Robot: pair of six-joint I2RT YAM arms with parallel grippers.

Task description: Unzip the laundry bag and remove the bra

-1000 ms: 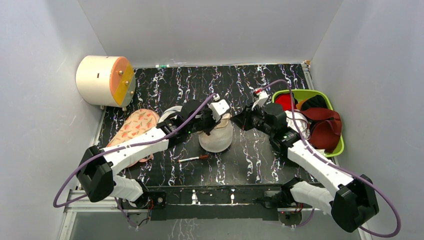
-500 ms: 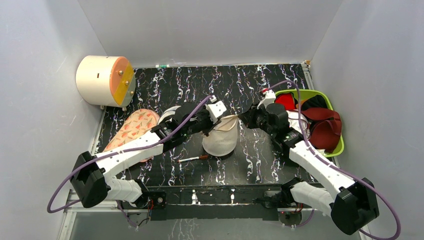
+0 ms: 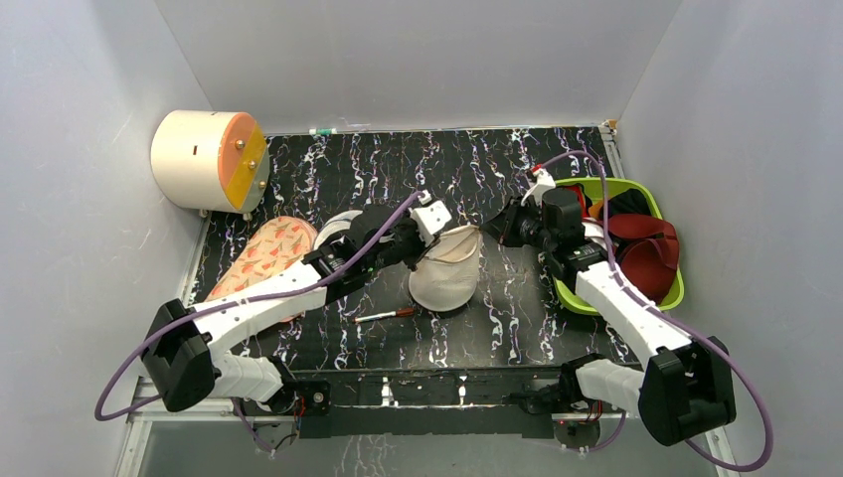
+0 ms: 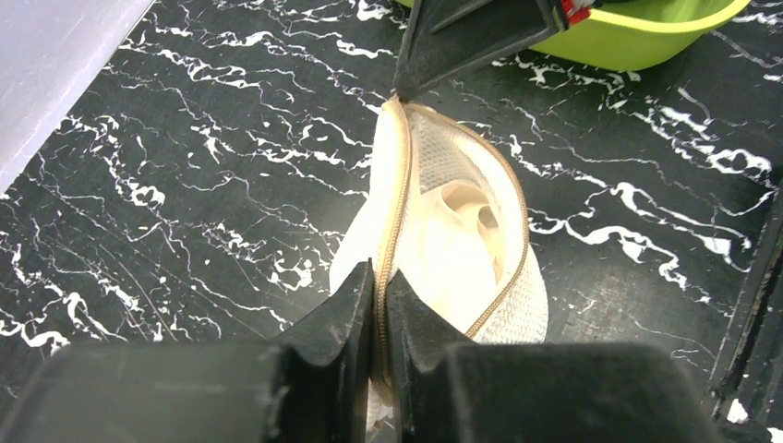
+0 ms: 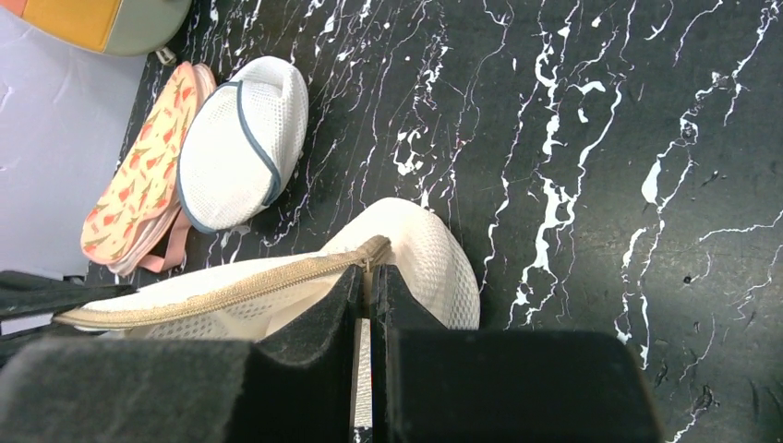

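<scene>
At the centre of the table (image 3: 517, 169), the laundry bag (image 3: 445, 273) is stretched between both arms. On one side, the left end effector (image 4: 380, 277) is closed on the bag's rim, pinching the zip (image 4: 399, 185). On the opposite side, the right end effector (image 5: 367, 275) is closed on the zip end of the rim. With the zip partly open, the white bra (image 4: 457, 226) lies inside the bag, visible through the gap.
</scene>
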